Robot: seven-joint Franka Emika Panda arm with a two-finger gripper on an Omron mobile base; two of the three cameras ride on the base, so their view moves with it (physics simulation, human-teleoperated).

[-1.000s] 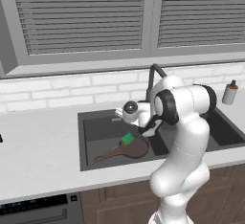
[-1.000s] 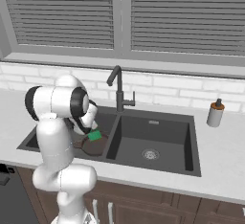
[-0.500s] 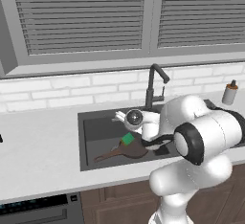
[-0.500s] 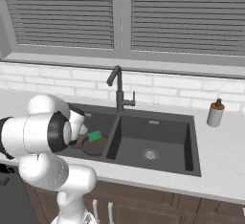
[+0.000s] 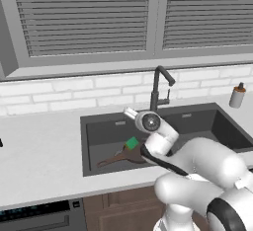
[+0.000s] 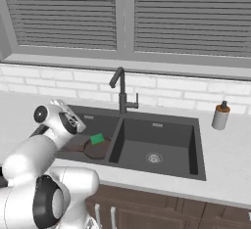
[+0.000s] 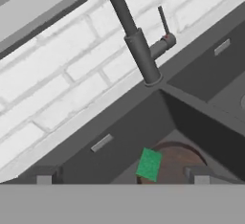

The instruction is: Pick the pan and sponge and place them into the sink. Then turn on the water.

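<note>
**A:** Start with the left base view. What is your claw doing?

**B:** It hangs above the left basin of the sink, near the faucet. You cannot judge the jaw gap from here. Below it the pan lies in the basin with the sponge resting on it. Half a second ago your arm stood taller; it has since folded lower, and the hand has drawn back a little. The soap bottle on the counter carries no readable label.

**A:** And the right base view?

**B:** The claw sits over the sink's left basin, holding nothing. The sponge lies on the pan, apart from the hand. The faucet runs no water. You have swung the arm further down than before.

**A:** The hand view?

**B:** Your two fingertips stand spread wide at the bottom, empty, touching nothing. The sponge lies between them on the pan's rim. The faucet rises behind. No writing is legible.
</note>
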